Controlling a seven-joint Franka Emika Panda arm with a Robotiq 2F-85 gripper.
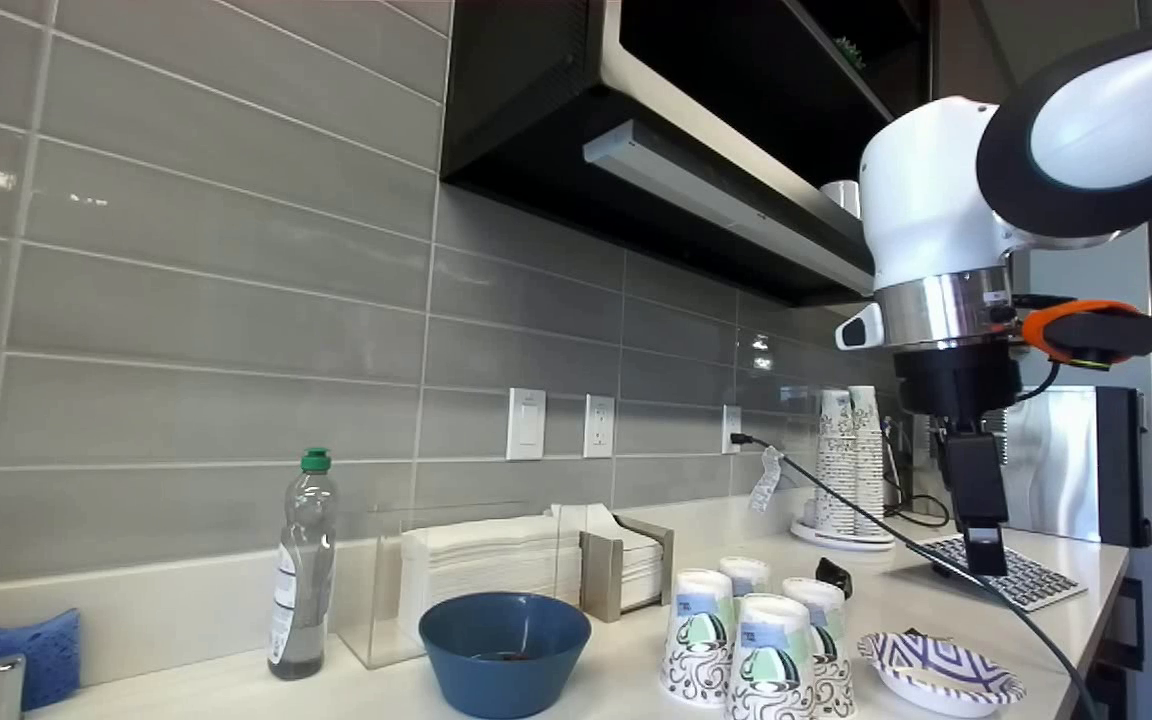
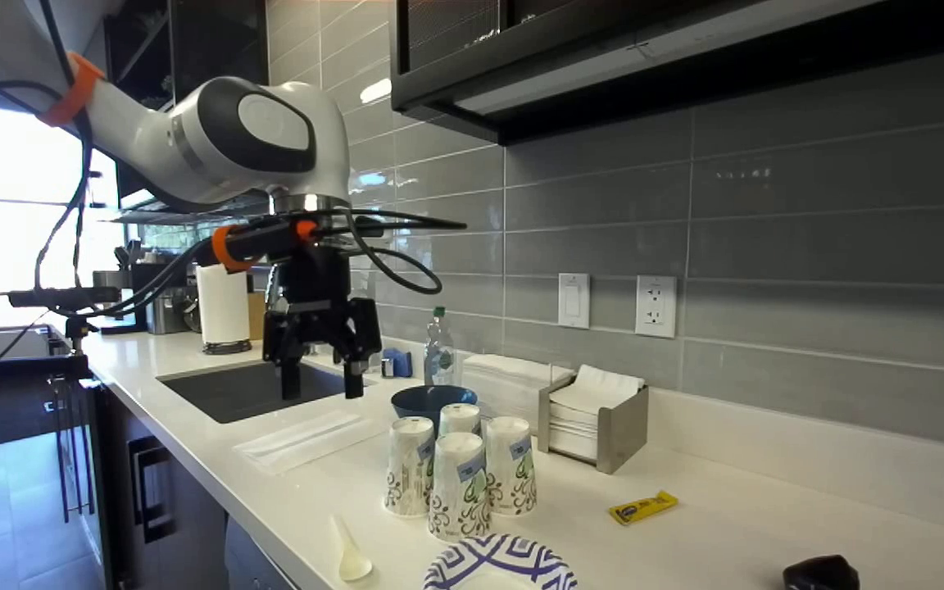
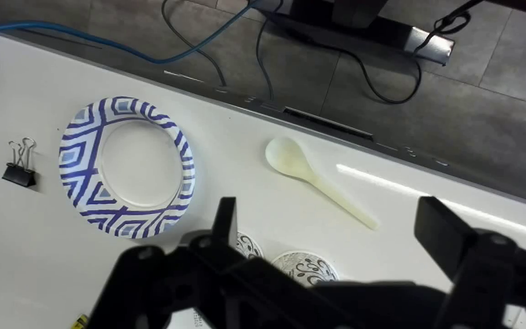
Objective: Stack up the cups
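Several white paper cups with blue-green prints stand upside down in a tight cluster on the counter. In an exterior view a front cup (image 1: 771, 660), a left cup (image 1: 698, 645), a right cup (image 1: 826, 640) and a back cup (image 1: 744, 574) show; the cluster also shows in an exterior view, nearest cup (image 2: 460, 492). In the wrist view only parts of two cups show, one cup (image 3: 306, 266) and another cup (image 3: 248, 245), partly hidden by the gripper. My gripper (image 2: 321, 387) is open and empty, above the counter and apart from the cups; its spread fingers also show in the wrist view (image 3: 327, 214).
A blue bowl (image 1: 504, 655) and a napkin holder (image 2: 624, 430) stand near the cups. A patterned dish (image 3: 139, 167), a spoon (image 3: 318, 180) and a yellow packet (image 2: 642, 508) lie nearby. A soap bottle (image 1: 303, 580) and tall cup stacks (image 1: 851, 460) stand by the wall. A sink (image 2: 251, 393) lies beyond.
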